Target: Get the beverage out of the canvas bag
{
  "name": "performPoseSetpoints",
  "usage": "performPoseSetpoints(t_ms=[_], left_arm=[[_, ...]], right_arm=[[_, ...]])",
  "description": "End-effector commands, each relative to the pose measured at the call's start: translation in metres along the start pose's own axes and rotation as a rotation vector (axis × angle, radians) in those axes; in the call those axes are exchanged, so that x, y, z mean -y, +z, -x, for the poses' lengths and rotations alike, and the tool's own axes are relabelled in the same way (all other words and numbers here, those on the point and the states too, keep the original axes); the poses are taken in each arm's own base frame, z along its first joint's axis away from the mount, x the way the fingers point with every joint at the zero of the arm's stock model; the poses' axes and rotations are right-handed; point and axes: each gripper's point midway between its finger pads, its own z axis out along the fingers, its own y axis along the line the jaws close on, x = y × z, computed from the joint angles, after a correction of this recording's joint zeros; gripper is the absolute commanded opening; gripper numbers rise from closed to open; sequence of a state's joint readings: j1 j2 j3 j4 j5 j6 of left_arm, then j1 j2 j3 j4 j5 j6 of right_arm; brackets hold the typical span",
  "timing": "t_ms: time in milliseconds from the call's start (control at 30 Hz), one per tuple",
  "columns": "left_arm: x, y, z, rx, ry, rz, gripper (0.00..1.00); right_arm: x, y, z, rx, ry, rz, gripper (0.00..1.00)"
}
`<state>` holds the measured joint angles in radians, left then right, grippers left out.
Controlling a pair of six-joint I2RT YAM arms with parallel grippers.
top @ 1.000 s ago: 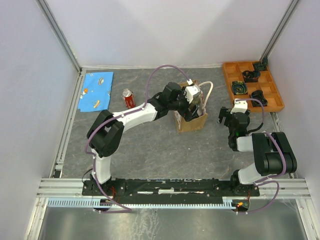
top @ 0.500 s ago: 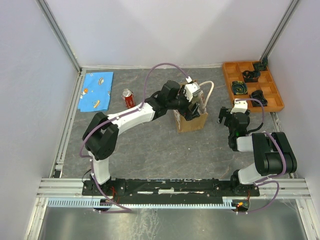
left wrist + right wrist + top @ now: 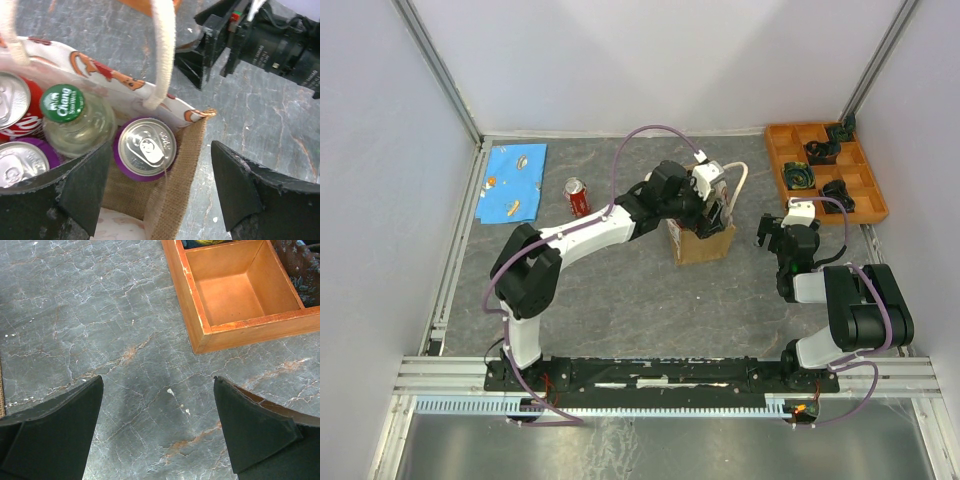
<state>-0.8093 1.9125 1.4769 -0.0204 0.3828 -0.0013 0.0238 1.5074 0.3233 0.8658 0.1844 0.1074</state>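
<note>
The canvas bag [image 3: 706, 246] stands mid-table, its white handle [image 3: 165, 55] looped upward. Inside it I see a purple-rimmed beverage can [image 3: 146, 148], a green-capped clear bottle [image 3: 75, 117], a red can [image 3: 12, 107] and another silver-topped can [image 3: 20, 162]. My left gripper [image 3: 161, 150] hangs open over the bag's right corner. One finger is inside, next to the bottle; the other is outside, above the table, so the purple can and the bag wall lie between them. It holds nothing. My right gripper [image 3: 157, 385] is open over bare table to the right of the bag.
An orange compartment tray [image 3: 871, 206] with dark parts sits at the back right, its corner [image 3: 200, 335] close to my right gripper. A red can [image 3: 578, 197] stands left of the bag beside a blue cloth [image 3: 515, 183]. The right arm [image 3: 260, 40] is near the bag.
My left wrist has risen slightly over the bag's mouth, and its jaws have narrowed a little. The right arm has not moved.
</note>
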Motion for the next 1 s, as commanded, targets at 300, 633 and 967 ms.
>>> performPoseSetpoints(t_ms=[300, 633, 967], left_arm=[[-0.029, -0.022, 0.053, 0.125, -0.292, 0.277, 0.76], [-0.037, -0.026, 0.033, 0.038, -0.269, 0.424, 0.76], [-0.018, -0.010, 0.021, 0.001, -0.262, 0.453, 0.83]], right_arm=[[-0.001, 0.005, 0.018, 0.051, -0.002, 0.003, 0.99], [-0.001, 0.005, 0.018, 0.051, -0.004, 0.004, 0.99], [-0.001, 0.005, 0.018, 0.052, -0.004, 0.004, 0.99]])
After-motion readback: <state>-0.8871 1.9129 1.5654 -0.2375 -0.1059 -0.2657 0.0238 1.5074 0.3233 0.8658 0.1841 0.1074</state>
